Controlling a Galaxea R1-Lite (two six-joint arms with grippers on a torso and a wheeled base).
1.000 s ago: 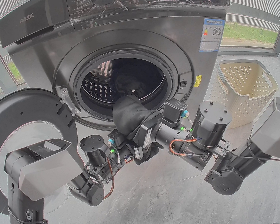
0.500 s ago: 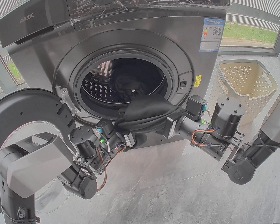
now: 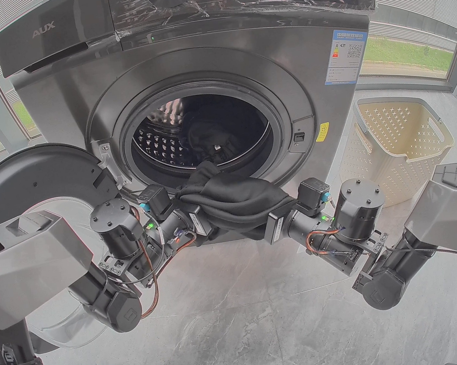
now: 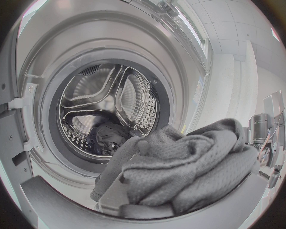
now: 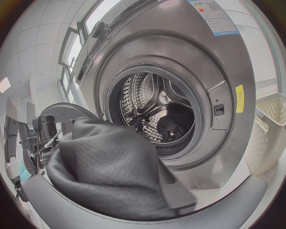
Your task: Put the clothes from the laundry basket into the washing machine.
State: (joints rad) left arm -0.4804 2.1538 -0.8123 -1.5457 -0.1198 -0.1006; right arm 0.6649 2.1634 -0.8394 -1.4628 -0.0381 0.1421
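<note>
Front-loading washing machine (image 3: 186,59), its door (image 3: 35,176) swung open at left; cream laundry basket (image 3: 436,117) at right. A black, finely perforated knit garment (image 3: 236,201) hangs bunched just below the mouth of the drum (image 3: 160,142), held by left gripper (image 3: 198,223) and draped over right gripper (image 3: 274,228); the cloth covers the right one, so its grip cannot be told.

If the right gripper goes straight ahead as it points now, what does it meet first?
Probably the washing machine's door rim, or the dark clothes inside the drum; depth is unclear.
</note>
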